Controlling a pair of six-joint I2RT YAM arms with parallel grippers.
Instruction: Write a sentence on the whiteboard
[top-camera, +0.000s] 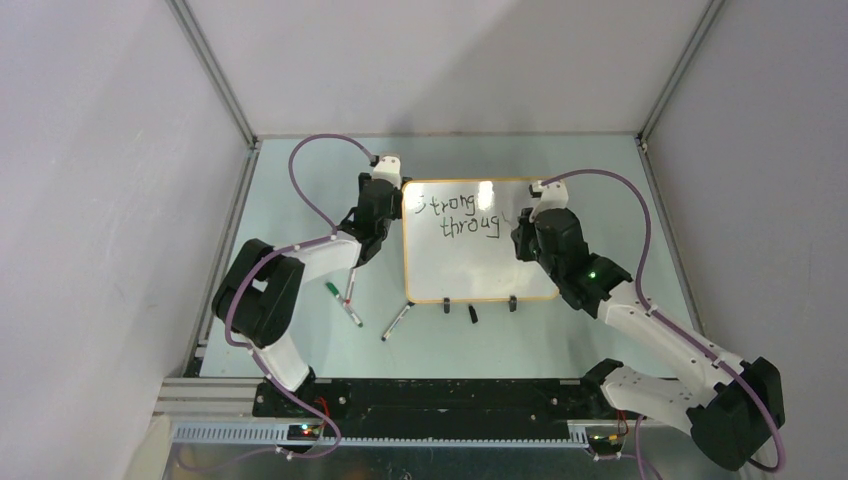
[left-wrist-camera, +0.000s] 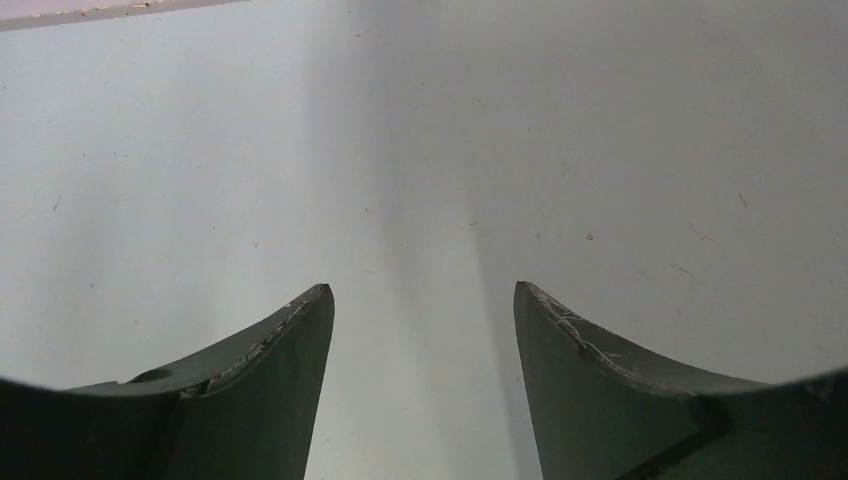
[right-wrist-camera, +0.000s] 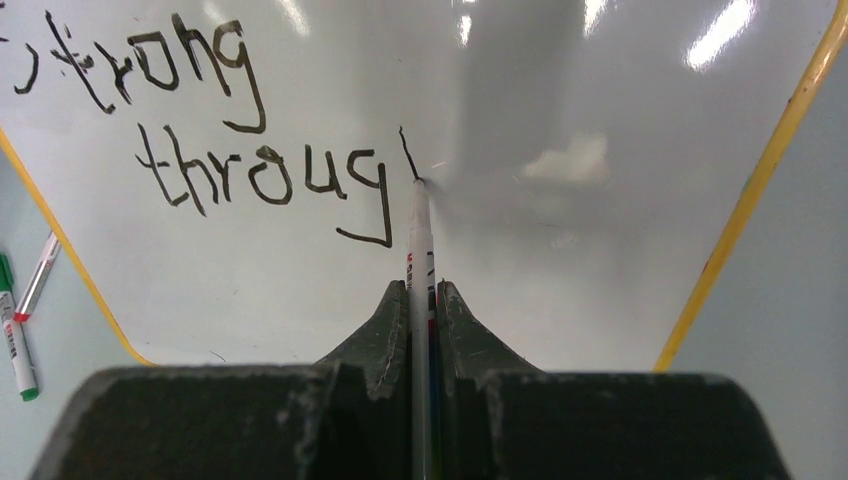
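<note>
worktop (top-camera: 600, 180), pale green, carries the whiteboard (top-camera: 470, 265) propped up at a slant in its middle. right claw (right-wrist-camera: 422, 290) is clamped on a black marker (right-wrist-camera: 419, 230), its tip touching the board just after the sentence (top-camera: 468, 224), which reads "strong throug". left claw (left-wrist-camera: 420, 290), fingers spread wide, grips nothing, beside the board's far left corner. loose markers (top-camera: 350, 300) lie left of the board.

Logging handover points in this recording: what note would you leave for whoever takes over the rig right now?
Left hand: open, empty, over the table beside the whiteboard.
Right hand: shut on the marker, tip on the board.
Done: the sentence reads "Strong", then "throug" plus one stroke of the next letter.
Left: finish that letter and the rest of the sentence.
Spare markers lie left of the board.
</note>
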